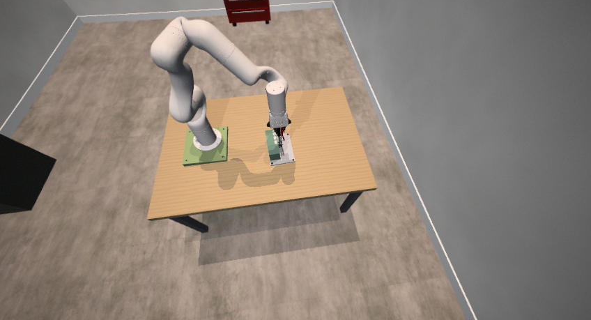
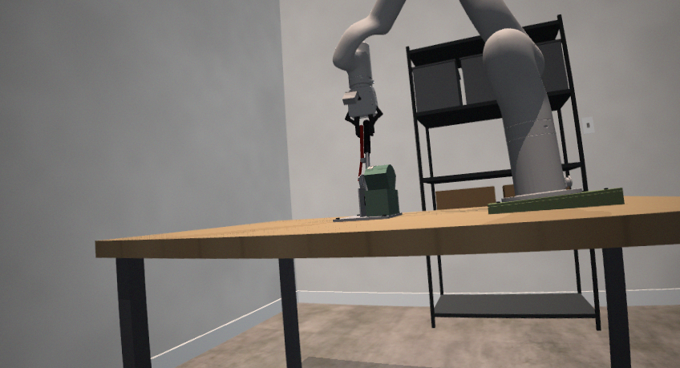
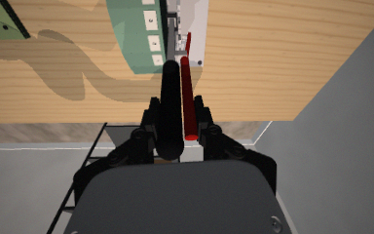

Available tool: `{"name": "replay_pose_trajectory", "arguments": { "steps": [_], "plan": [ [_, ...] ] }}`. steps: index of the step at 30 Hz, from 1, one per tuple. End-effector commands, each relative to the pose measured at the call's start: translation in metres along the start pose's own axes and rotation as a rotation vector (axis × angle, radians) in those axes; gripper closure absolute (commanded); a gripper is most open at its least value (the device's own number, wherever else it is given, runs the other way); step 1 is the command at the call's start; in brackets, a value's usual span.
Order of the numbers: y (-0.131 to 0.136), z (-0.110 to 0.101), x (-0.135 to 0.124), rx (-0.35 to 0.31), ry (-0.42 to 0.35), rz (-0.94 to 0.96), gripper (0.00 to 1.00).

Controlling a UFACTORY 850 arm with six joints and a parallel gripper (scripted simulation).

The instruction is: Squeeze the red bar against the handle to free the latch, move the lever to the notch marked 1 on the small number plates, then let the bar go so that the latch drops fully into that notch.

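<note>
I have one gripper [image 3: 178,128], clamped on two rods at once: the black handle [image 3: 170,104] and the red bar [image 3: 188,99], pressed side by side. The lever stands upright over the green housing [image 2: 379,188] on the table [image 1: 332,150]. I count four number plates [image 3: 151,20]; their digits are unreadable.

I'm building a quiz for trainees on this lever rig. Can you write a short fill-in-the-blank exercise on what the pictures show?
1. The gripper is shut on the black handle and the ____ bar beside it.
2. The lever stands on a housing coloured ____.
3. The arm's base plate rests on a ____ table.
4. Behind the table stands a black ____ unit.

Missing words: red; green; wooden; shelf
</note>
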State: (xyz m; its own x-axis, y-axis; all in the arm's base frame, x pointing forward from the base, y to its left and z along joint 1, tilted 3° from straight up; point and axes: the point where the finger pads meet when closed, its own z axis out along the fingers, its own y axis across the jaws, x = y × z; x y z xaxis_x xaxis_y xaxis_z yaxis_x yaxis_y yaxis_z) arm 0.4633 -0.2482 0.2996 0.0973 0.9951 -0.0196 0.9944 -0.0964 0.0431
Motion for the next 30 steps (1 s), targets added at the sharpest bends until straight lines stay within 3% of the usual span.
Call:
{"name": "replay_pose_trajectory", "arguments": {
  "steps": [1,19,30],
  "plan": [
    [0.001,0.001,-0.010,-0.001,-0.001,0.000,1.00],
    [0.001,0.011,-0.043,-0.001,-0.001,0.000,1.00],
    [0.001,0.014,-0.049,-0.001,-0.001,0.000,1.00]
  ]
}}
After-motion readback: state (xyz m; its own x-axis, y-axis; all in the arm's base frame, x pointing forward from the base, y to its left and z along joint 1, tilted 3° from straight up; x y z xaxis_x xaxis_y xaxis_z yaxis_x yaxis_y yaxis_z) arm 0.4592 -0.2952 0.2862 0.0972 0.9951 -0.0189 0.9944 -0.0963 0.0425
